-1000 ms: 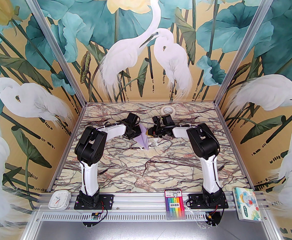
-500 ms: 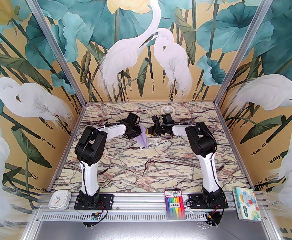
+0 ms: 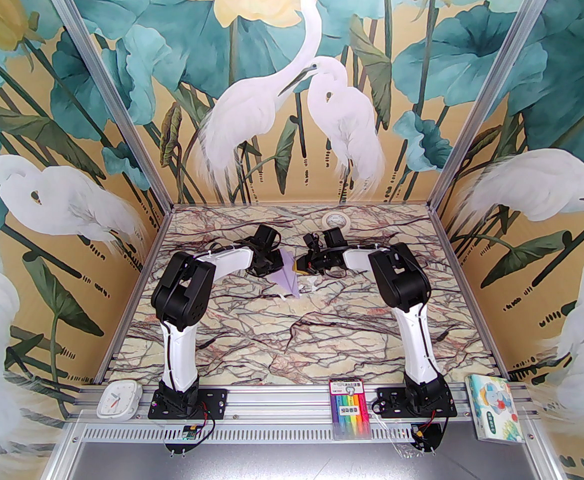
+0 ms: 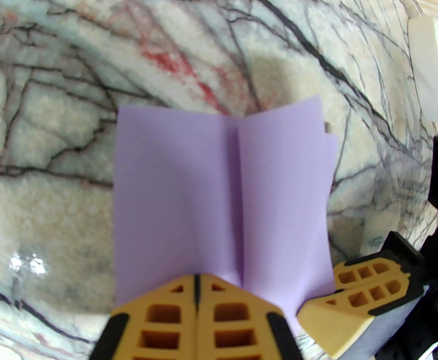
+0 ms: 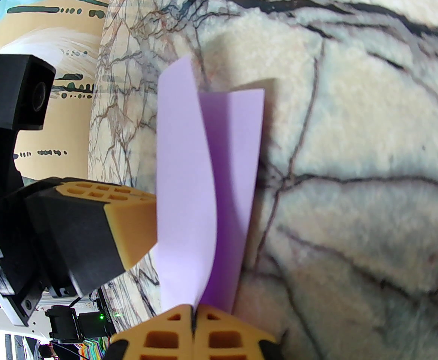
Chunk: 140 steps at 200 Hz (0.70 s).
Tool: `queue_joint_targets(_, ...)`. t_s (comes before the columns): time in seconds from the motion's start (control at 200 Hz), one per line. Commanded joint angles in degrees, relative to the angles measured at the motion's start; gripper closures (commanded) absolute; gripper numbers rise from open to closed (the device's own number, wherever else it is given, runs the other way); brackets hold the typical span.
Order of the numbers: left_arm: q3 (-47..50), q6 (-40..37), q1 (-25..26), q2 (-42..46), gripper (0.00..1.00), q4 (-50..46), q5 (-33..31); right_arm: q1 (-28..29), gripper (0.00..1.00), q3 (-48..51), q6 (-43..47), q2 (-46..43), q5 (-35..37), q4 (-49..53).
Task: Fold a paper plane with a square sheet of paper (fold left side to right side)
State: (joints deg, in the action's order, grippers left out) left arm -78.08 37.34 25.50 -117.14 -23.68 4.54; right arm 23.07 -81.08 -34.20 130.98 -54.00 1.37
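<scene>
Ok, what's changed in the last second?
The right arm swung its elbow slightly toward the centre. The jaws of the right gripper stay shut on the paper plane; those of the left gripper stay shut next to it. Plane and round white dial unmoved.

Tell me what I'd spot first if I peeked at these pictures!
Your eye goes first to the paper plane, pale lavender, in the middle of the marble table. The right gripper pinches one raised wing, and the shut left gripper sits at the plane's edge. All around, the walls show big white egrets among teal leaves.
</scene>
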Motion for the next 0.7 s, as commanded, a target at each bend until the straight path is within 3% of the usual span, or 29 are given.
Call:
queue_joint_targets(0.0, -1.23, -1.81, 0.08, 1.73, 0.94, -2.93, -2.72, -0.2, 0.99, -1.3, 1.91, 1.22, 0.29, 1.8)
queue_joint_targets(0.39, 10.02, -0.65, 2.71, 11.57, 0.9, 5.72, 8.11, -0.16, 0.95, -1.44, 1.58, 1.23, 0.43, 1.52)
queue_joint_targets(0.695, 15.15, 1.14, 6.48, 12.48, 0.92, 6.55, 8.85, -0.07, 0.97, -1.53, 1.49, 1.12, 0.38, 1.51)
